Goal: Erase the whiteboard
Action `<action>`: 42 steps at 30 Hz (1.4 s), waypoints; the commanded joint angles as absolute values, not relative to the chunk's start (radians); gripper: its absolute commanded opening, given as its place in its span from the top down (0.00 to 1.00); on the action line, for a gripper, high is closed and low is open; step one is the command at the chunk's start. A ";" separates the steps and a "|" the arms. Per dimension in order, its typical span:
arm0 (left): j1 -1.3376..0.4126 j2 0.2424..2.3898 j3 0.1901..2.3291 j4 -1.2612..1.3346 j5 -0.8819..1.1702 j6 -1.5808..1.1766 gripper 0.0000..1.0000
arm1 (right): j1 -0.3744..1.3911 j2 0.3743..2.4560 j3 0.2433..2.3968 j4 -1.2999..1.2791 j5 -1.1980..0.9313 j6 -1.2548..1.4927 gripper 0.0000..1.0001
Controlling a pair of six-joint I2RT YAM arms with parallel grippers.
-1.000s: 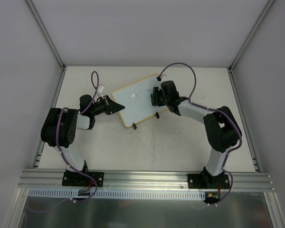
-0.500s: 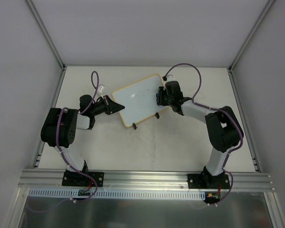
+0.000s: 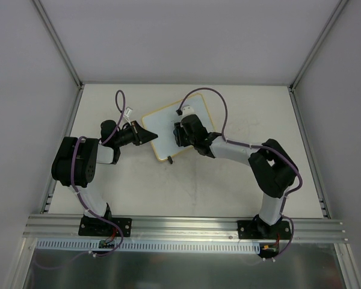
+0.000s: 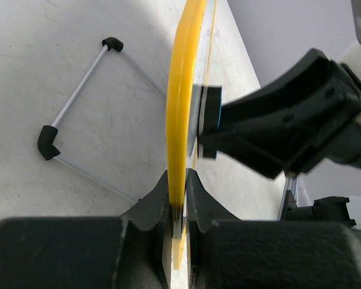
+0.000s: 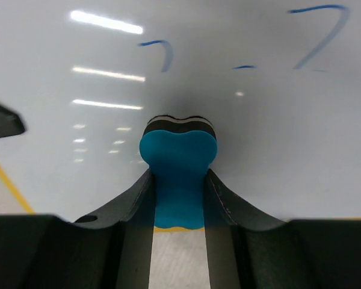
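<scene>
The whiteboard [image 3: 163, 123] stands tilted at the table's middle back, white with a thin yellow frame [image 4: 180, 120]. My left gripper [image 3: 151, 136] is shut on its left edge; in the left wrist view the frame sits pinched between the jaws [image 4: 177, 208]. My right gripper [image 3: 179, 133] is shut on a blue eraser block [image 5: 177, 174] and presses its dark felt face against the board's face [image 5: 240, 132]. Faint blue strokes [image 5: 316, 36] remain on the board above the eraser. Most of the board's right half is hidden by the right arm in the top view.
A wire stand with black corner caps [image 4: 48, 141] lies on the table behind the board. A black clip foot [image 3: 169, 160] sits at the board's lower edge. A purple cable with a white plug [image 3: 129, 112] lies near the left arm. Walls enclose the table.
My right gripper has swept left across the board with the eraser, from the board's right edge to its middle. The left gripper and the board have stayed put.
</scene>
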State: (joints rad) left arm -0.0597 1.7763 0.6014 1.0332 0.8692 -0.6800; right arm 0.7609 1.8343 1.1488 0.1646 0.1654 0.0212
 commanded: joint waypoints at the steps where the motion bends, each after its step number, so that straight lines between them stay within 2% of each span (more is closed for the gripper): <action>1: -0.043 1.781 0.586 0.973 0.686 -0.607 1.00 | 0.833 1.897 1.203 0.123 0.107 0.018 1.00; 14: -0.043 1.781 0.588 0.973 0.689 -0.607 1.00 | 0.865 1.930 1.342 0.032 0.153 -0.055 1.00; 31: -0.041 1.787 0.591 0.973 0.692 -0.609 1.00 | 0.549 1.919 1.358 -0.032 0.045 -0.049 1.00; 42: -0.041 1.787 0.591 0.973 0.695 -0.609 1.00 | 0.477 1.930 1.356 -0.043 0.012 -0.052 1.00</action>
State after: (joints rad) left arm -0.0597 1.7763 0.5991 1.0344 0.8631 -0.6842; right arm 0.4957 1.9079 1.3628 -0.0002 -0.0036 -0.0383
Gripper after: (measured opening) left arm 0.052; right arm 0.358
